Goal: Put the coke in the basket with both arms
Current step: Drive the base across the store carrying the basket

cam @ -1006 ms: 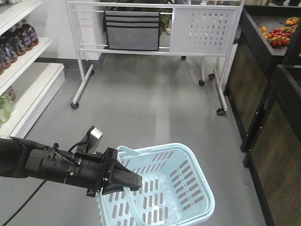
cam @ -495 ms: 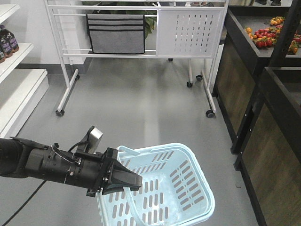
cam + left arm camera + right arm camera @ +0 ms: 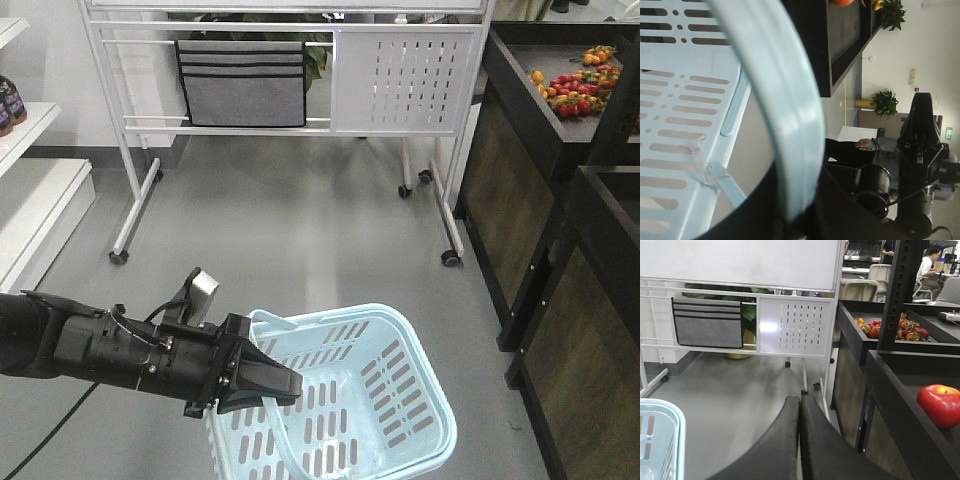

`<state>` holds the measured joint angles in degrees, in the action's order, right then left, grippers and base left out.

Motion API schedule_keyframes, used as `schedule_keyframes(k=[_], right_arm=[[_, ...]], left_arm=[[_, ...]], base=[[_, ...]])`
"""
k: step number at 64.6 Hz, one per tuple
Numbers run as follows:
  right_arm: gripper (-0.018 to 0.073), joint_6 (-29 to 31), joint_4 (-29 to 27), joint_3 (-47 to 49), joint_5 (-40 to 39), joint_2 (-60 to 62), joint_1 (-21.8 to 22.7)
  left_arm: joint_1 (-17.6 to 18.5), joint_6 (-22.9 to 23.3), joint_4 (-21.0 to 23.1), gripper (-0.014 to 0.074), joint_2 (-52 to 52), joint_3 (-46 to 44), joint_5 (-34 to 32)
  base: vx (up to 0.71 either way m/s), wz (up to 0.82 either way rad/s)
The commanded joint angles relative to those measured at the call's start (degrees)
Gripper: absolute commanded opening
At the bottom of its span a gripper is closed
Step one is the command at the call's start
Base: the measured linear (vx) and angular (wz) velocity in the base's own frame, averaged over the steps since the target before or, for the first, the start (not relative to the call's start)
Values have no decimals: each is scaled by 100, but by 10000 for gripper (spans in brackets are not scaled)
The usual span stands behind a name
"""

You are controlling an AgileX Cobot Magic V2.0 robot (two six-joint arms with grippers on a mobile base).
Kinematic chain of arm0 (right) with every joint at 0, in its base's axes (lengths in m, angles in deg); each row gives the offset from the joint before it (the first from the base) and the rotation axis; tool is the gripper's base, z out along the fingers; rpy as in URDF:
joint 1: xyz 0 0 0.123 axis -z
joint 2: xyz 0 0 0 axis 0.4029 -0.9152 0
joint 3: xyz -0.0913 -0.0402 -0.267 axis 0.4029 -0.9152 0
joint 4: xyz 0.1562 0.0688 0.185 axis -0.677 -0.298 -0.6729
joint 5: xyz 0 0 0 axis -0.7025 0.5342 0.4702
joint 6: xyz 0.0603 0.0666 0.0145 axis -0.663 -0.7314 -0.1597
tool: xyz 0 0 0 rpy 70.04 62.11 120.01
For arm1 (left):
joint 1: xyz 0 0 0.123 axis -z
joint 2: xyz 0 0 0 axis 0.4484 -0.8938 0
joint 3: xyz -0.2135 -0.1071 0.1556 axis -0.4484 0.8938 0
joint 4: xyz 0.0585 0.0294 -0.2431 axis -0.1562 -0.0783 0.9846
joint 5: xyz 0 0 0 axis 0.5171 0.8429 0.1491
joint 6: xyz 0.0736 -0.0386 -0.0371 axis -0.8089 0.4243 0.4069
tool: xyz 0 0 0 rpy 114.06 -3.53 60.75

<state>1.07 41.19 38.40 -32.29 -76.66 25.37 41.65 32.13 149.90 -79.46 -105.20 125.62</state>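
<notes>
The light blue basket (image 3: pixel 420 352) hangs at the bottom of the front view, above the grey floor. My left gripper (image 3: pixel 284 386) is shut on one of its loop handles at the near rim. In the left wrist view the handle (image 3: pixel 785 100) runs as a wide pale band down into the black gripper (image 3: pixel 796 212), with the slotted basket wall (image 3: pixel 675 125) at the left. My right gripper (image 3: pixel 799 401) is shut with nothing between its fingers, pointing over the floor; a corner of the basket (image 3: pixel 659 440) shows at its lower left. No coke is in view.
A white wheeled rack (image 3: pixel 400 70) with a grey fabric organizer (image 3: pixel 240 68) stands ahead. Black produce stands (image 3: pixel 590 260) line the right, holding small fruit (image 3: pixel 578 92) and a red apple (image 3: pixel 941 405). A white shelf (image 3: pixel 40 190) with dark bottles (image 3: pixel 6 100) is at the left.
The surroundings have slid left and slightly down in the front view, and most of the left shelf has left the frame. My left arm and the basket keep their place in the frame.
</notes>
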Motion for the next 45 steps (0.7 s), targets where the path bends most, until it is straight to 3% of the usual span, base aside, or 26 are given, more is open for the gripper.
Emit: schedule_keyframes(k=[1, 45], right_arm=[[-10, 32, 21, -46, -448, 70, 27], [-10, 32, 21, -46, -448, 70, 27]], left_arm=[[39, -60, 383, -6, 300, -87, 573], [39, -60, 383, -6, 300, -87, 573]], base=[[20, 1], [21, -1]])
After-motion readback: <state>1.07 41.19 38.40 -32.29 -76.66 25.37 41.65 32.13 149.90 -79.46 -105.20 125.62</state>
